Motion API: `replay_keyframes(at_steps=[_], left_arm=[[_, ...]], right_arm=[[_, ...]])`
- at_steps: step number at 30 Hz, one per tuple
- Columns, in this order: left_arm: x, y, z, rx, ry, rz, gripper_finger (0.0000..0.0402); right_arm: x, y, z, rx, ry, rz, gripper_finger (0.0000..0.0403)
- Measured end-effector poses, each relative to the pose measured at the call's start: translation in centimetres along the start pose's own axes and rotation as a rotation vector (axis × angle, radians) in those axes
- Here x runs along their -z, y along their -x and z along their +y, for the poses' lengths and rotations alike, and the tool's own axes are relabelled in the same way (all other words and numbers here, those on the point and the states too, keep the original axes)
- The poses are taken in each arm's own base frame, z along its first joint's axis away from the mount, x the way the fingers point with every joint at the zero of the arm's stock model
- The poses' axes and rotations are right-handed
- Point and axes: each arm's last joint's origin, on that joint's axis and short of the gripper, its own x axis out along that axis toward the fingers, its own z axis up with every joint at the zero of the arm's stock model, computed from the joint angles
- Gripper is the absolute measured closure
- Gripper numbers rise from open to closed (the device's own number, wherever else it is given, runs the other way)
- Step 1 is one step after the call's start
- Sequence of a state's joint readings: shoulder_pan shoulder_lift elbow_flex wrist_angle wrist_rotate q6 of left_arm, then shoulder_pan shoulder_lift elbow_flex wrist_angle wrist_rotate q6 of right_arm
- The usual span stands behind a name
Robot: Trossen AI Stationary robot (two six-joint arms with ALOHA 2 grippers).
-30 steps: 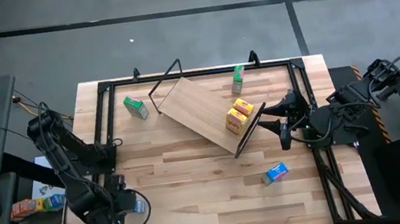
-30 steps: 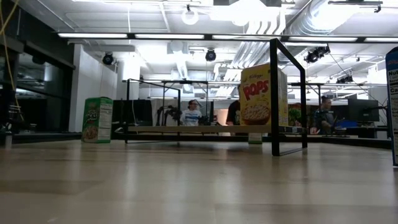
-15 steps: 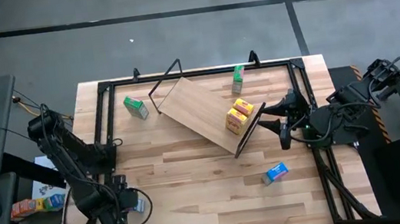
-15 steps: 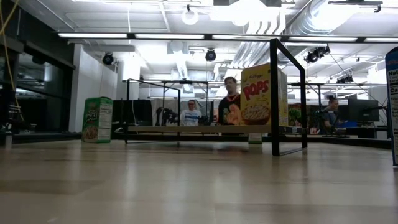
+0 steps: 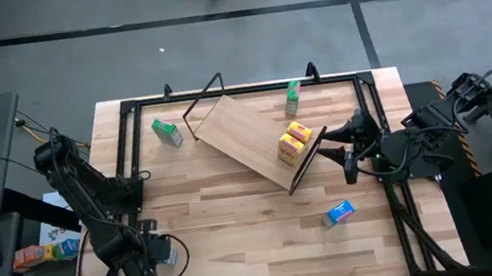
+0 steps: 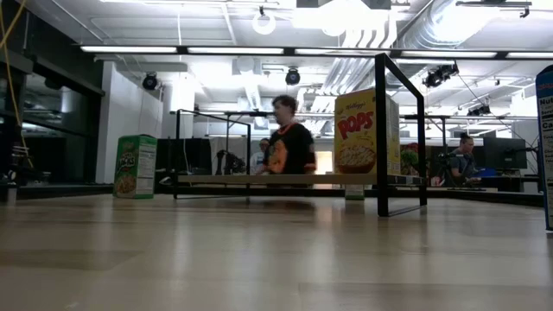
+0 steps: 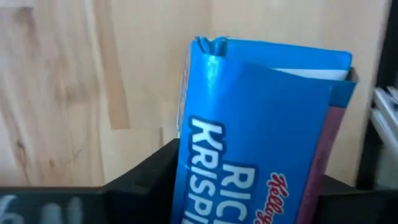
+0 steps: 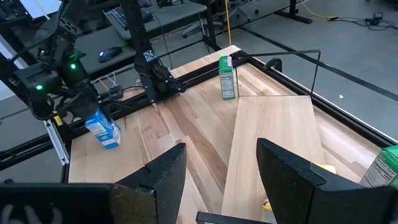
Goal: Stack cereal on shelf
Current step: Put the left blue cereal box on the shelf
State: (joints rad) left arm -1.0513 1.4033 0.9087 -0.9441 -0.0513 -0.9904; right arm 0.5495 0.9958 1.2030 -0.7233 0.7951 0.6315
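Since the left gripper (image 5: 152,255) sits way down at the near left corner of the tabletop (image 5: 242,253), we start there. In its wrist view a blue Rice Krispies box (image 7: 261,137) stands between the dark fingers (image 7: 146,183), and they look pressed against both of its sides, so we'd call that a pinch on the box. It still looks parked on the wood, not lifted.

A bit farther in, toward the right, the second blue box (image 5: 340,212) sits on its own, untouched. Past that, the right gripper (image 5: 342,144) waits at the right edge just beside the shelf's corner, claw spread with nothing in it.

Mid-table is the shelf (image 5: 241,134), tilted on its black wire frame, with two yellow Pops boxes (image 5: 294,143) already on its right end. The two green boxes (image 5: 166,131) are farther back, one off the shelf's left and one at its far right, both on the table.

Beyond the table a person (image 6: 285,147) walks through the room.

So our read: two of six done, and we're at the grab step for box three. Next it needs a clean lift, a long carry across to the shelf, and a gentle set-down next to the Pops so nothing gets knocked over.
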Motion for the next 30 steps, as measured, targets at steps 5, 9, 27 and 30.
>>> replay_keyframes(at_steps=[5, 9, 27, 30], left_arm=[[-1.1, 2.1, 0.3, 0.084, -0.038, -0.026, 0.0255], [-2.4, 5.7, 1.8, 0.135, -0.069, -0.097, 0.0256], [-15.7, 16.1, 18.6, -0.314, -0.442, -0.485, 0.0256], [-18.2, 14.4, 21.4, -0.316, -0.455, -0.437, 0.0258]], right_arm=[[-0.1, 0.0, -0.1, 0.029, 0.002, -0.021, 0.0214], [-0.1, 0.0, -0.1, 0.042, 0.002, -0.03, 0.0214], [0.1, -0.5, 0.1, 0.112, -0.208, -0.084, 0.0214], [0.4, -1.0, 0.5, 0.122, -0.189, -0.074, 0.0214]])
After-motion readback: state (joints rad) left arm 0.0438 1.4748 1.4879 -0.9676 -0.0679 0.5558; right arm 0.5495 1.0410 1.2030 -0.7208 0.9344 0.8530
